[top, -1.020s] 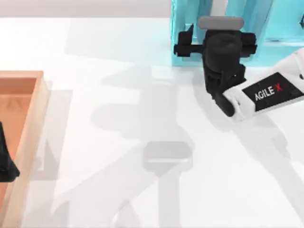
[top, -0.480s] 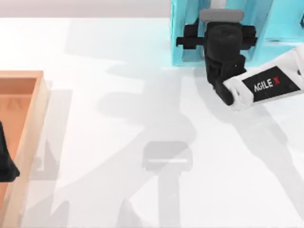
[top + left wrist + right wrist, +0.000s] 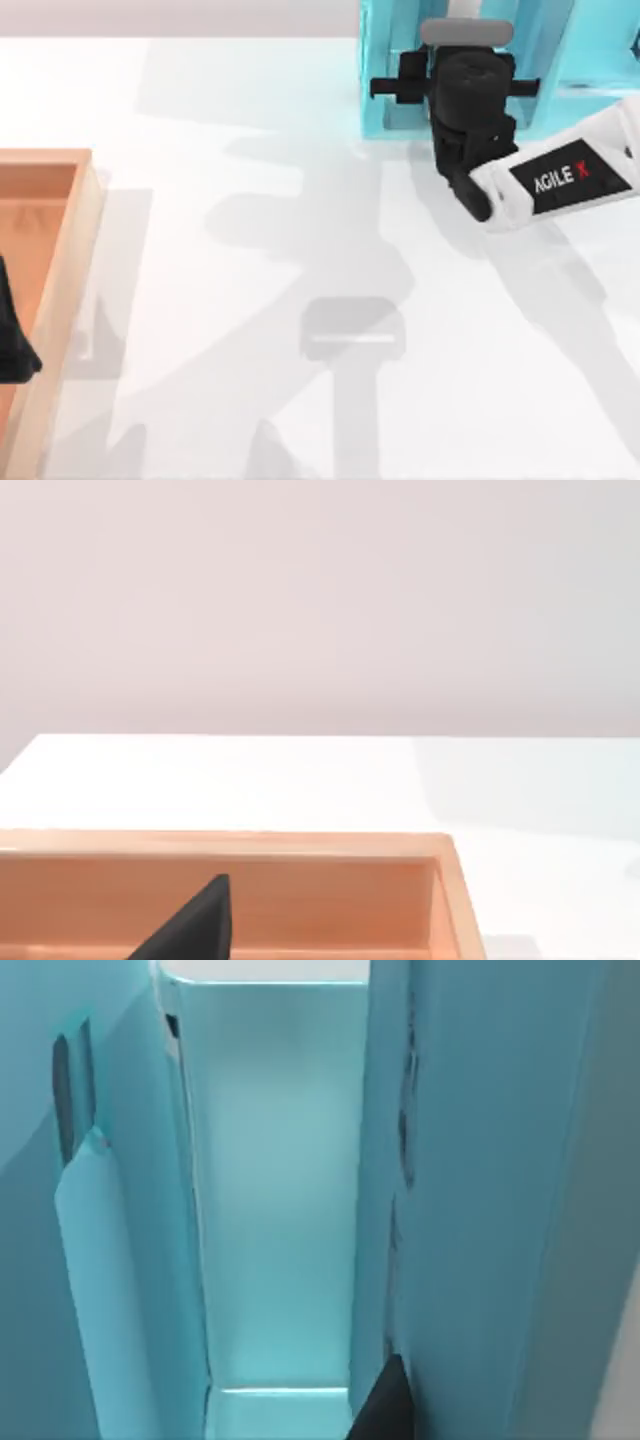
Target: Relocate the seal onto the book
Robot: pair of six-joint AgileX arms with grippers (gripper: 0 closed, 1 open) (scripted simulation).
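My right gripper (image 3: 468, 85) hangs over the light-blue shelf rack (image 3: 385, 70) at the back of the table, right of centre. Its white forearm reaches in from the right edge. The right wrist view looks down between the rack's blue walls (image 3: 280, 1190), with one dark fingertip (image 3: 385, 1405) low in the picture. The seal and the book are hidden. My left gripper (image 3: 10, 340) stays parked at the left edge above the wooden tray, and one of its dark fingertips (image 3: 195, 925) sits in front of the tray's inner wall.
A large orange-brown wooden tray (image 3: 70, 260) lies along the left edge; its rim (image 3: 230, 845) crosses the left wrist view. The white tabletop (image 3: 300, 200) stretches between tray and rack, crossed by the arms' shadows.
My right gripper has moved a little toward the back, farther over the rack, and turned slightly. The left arm has not moved.
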